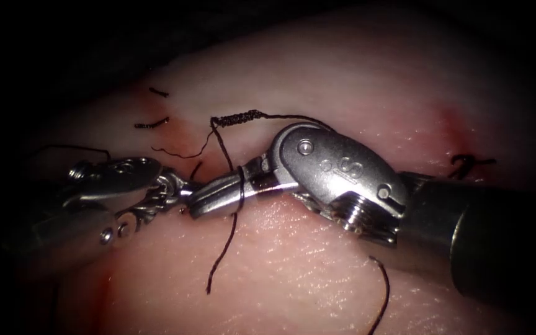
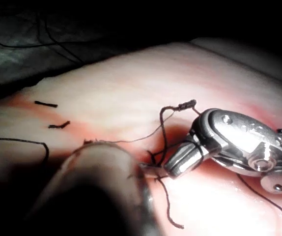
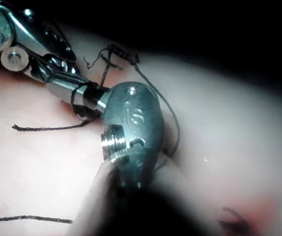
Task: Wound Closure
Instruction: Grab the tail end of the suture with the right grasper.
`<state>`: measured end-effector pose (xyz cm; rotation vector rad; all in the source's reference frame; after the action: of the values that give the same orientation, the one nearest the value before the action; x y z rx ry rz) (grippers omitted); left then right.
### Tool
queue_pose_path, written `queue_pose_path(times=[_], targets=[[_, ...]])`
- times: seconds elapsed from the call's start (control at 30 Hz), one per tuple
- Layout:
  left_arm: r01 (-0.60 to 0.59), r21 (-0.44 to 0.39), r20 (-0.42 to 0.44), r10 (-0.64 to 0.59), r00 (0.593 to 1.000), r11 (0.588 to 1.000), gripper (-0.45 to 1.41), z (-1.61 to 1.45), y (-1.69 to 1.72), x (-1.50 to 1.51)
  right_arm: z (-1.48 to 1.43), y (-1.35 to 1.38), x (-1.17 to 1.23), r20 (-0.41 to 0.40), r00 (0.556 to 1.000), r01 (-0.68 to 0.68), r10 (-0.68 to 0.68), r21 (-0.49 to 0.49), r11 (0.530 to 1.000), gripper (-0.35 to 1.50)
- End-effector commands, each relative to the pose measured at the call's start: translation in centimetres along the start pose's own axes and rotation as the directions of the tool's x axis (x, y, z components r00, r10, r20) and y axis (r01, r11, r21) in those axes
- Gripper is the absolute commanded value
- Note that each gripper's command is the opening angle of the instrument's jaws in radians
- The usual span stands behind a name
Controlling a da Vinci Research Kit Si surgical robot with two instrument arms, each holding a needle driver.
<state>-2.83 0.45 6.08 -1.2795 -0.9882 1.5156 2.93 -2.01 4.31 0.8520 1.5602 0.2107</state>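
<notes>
Black thread (image 1: 229,162) looped round closed right gripper (image 1: 209,200), left gripper (image 1: 167,186) state unclear, stitches (image 1: 151,124) on tissue (image 1: 293,260) nearby.

Right tool (image 2: 180,164) lying on the tissue (image 2: 131,93), jaws pressed together, thread (image 2: 163,142) looping around them, knot (image 2: 186,104) sitting at 12 o'clock of the jaws, two cut ends (image 2: 46,104) lying at 10 o'clock, left shaft (image 2: 97,191) blurring at 7 o'clock.
</notes>
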Motion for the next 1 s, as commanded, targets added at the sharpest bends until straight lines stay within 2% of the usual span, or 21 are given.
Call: queue_pose_path(times=[0.03, 0.07, 0.1, 0.2, 0.33, 0.37, 0.4, 0.53, 0.6, 0.63, 0.7, 0.83, 1.0], targets=[[-0.004, -0.001, -0.001, 0.004, 1.000, 1.000, -0.45, 0.04, -0.04, 0.08, 0.10, 0.09, 0.10, -0.008, 1.000, -0.018, 0.018, 0.038, 0.999, -0.35], [-0.005, -0.002, -0.001, 0.005, 1.000, 1.000, -0.45, 0.04, -0.03, 0.07, 0.12, 0.07, 0.11, 0.002, 0.999, -0.035, 0.035, 0.068, 0.997, -0.35], [-0.011, 0.000, 0.000, 0.011, 1.000, 1.000, -0.45, 0.03, -0.01, 0.06, 0.16, 0.05, 0.12, 0.046, 0.998, -0.047, 0.042, 0.114, 0.992, -0.35], [-0.012, 0.000, 0.000, 0.012, 1.000, 1.000, -0.45, 0.03, 0.02, 0.04, 0.24, 0.05, 0.11, 0.133, 0.990, -0.072, 0.050, 0.161, 0.984, -0.30], [-0.017, 0.001, 0.007, 0.017, 1.000, 1.000, -0.45, 0.04, 0.06, 0.02, 0.33, 0.05, 0.06, 0.173, 0.982, -0.109, 0.074, 0.200, 0.974, -0.27], [-0.017, 0.004, 0.006, 0.017, 1.000, 1.000, -0.45, 0.03, 0.07, 0.01, 0.35, 0.05, 0.04, 0.183, 0.980, -0.115, 0.077, 0.211, 0.971, -0.21], [-0.018, 0.004, 0.007, 0.018, 1.000, 1.000, -0.45, 0.01, 0.10, -0.01, 0.40, 0.04, -0.03, 0.203, 0.976, -0.130, 0.082, 0.239, 0.962, -0.05], [-0.019, 0.003, 0.010, 0.019, 1.000, 1.000, -0.45, -0.03, 0.12, -0.03, 0.47, 0.01, -0.12, 0.222, 0.972, -0.138, 0.079, 0.263, 0.955, 0.27], [-0.019, 0.004, 0.011, 0.019, 1.000, 1.000, -0.45, -0.05, 0.12, -0.03, 0.52, -0.01, -0.17, 0.227, 0.971, -0.135, 0.073, 0.272, 0.953, 0.54], [-0.019, 0.004, 0.011, 0.019, 1.000, 1.000, -0.45, -0.05, 0.12, -0.03, 0.52, -0.01, -0.17, 0.227, 0.971, -0.135, 0.073, 0.272, 0.953, 0.54], [-0.020, 0.009, 0.010, 0.020, 1.000, 1.000, -0.45, -0.08, 0.11, -0.04, 0.56, -0.03, -0.24, 0.237, 0.968, -0.142, 0.077, 0.272, 0.952, 0.74], [-0.021, 0.010, 0.011, 0.021, 1.000, 1.000, -0.45, -0.11, 0.10, -0.04, 0.58, -0.08, -0.31, 0.243, 0.968, -0.134, 0.066, 0.277, 0.951, 0.94], [-0.021, 0.010, 0.011, 0.021, 1.000, 1.000, -0.45, -0.11, 0.10, -0.04, 0.54, -0.14, -0.34, 0.245, 0.967, -0.130, 0.063, 0.266, 0.955, 0.99]])
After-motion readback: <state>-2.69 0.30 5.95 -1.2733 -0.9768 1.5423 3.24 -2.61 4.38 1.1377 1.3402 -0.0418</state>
